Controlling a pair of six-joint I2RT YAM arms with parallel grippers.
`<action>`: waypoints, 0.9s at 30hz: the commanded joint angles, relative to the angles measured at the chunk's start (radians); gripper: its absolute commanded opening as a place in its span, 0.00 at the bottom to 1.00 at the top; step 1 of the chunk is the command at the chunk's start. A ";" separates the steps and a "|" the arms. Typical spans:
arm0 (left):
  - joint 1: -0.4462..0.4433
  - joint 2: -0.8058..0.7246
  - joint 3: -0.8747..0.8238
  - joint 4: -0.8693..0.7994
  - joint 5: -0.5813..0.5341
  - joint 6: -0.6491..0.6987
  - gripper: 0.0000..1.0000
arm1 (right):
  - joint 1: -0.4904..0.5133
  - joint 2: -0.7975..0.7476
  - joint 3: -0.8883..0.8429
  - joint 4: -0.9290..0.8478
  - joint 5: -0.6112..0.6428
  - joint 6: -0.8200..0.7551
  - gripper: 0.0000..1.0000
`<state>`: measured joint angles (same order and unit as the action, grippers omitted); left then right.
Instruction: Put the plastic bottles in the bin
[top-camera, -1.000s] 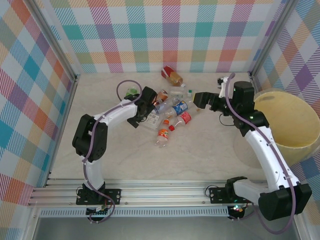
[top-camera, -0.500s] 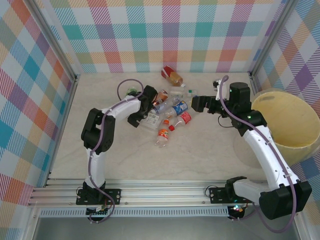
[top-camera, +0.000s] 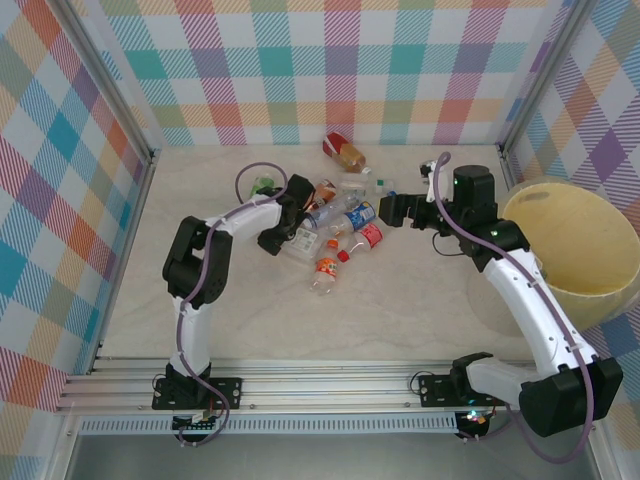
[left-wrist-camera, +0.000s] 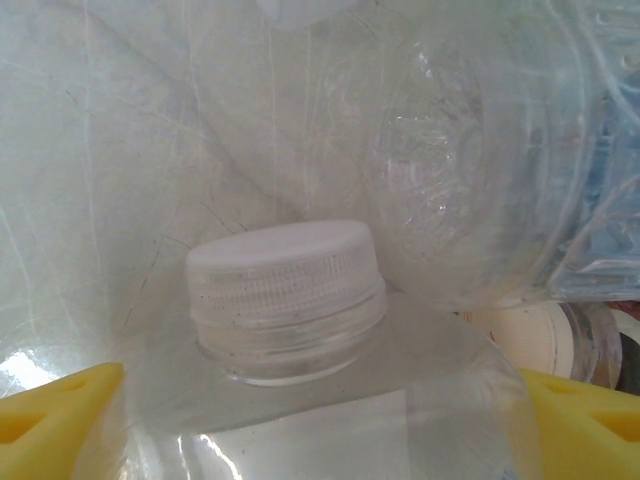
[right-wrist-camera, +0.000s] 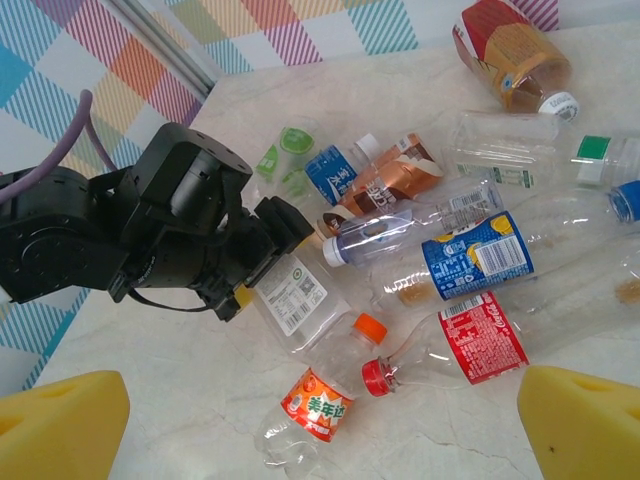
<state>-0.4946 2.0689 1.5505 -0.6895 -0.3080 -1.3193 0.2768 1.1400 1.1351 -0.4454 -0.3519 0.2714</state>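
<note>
At pile's 9 o'clock edge, left gripper (left-wrist-camera: 320, 430) wide, pads straddling white-capped bottle (left-wrist-camera: 285, 300), not yet squeezing. Right gripper (top-camera: 388, 211) has slid in from 3 o'clock, closer to plastic bottles (top-camera: 340, 215); wide, empty, over counter (top-camera: 400, 300). Bin (top-camera: 590, 250) well apart at 3 o'clock, visible part bare. Both arms poised for grabs; task barely begun, I judge.
</note>
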 joint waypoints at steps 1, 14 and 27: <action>0.014 -0.047 -0.062 0.051 -0.007 0.077 0.83 | 0.012 0.005 0.006 0.022 0.001 -0.014 1.00; 0.015 -0.324 -0.226 0.297 0.001 0.463 0.73 | 0.018 0.060 -0.113 0.246 -0.025 0.245 1.00; -0.007 -0.457 -0.251 0.509 0.292 0.614 0.69 | 0.060 0.129 -0.138 0.360 -0.229 0.268 1.00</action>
<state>-0.4950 1.6524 1.2808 -0.2470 -0.1078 -0.7586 0.3122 1.2472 1.0130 -0.1440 -0.5041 0.5224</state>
